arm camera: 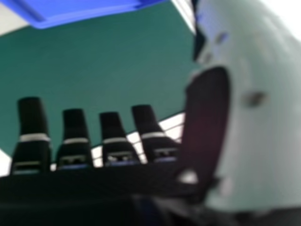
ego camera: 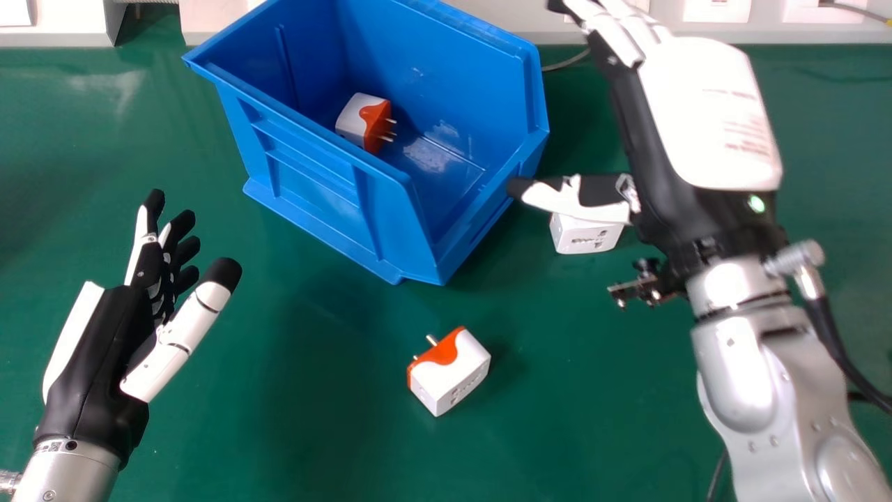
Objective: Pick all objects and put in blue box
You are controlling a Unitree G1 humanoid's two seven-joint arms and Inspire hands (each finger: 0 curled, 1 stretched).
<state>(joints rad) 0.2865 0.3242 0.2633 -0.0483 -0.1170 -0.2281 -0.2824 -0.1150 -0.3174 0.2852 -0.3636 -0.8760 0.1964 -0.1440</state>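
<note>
The right hand is open and empty, raised right of the blue box, its thumb near the box's right corner. In the right hand view the right hand has straight fingers, with the blue box beyond them. One white and orange adapter lies inside the box. A second adapter rests on the table in front of the box. A white adapter sits right of the box, partly covered by the right thumb. At the left, the left hand is open and holds nothing.
The green table carries everything. Along its back edge runs a pale ledge with sockets, and a grey cable lies behind the box. A black cable hangs beside the right forearm.
</note>
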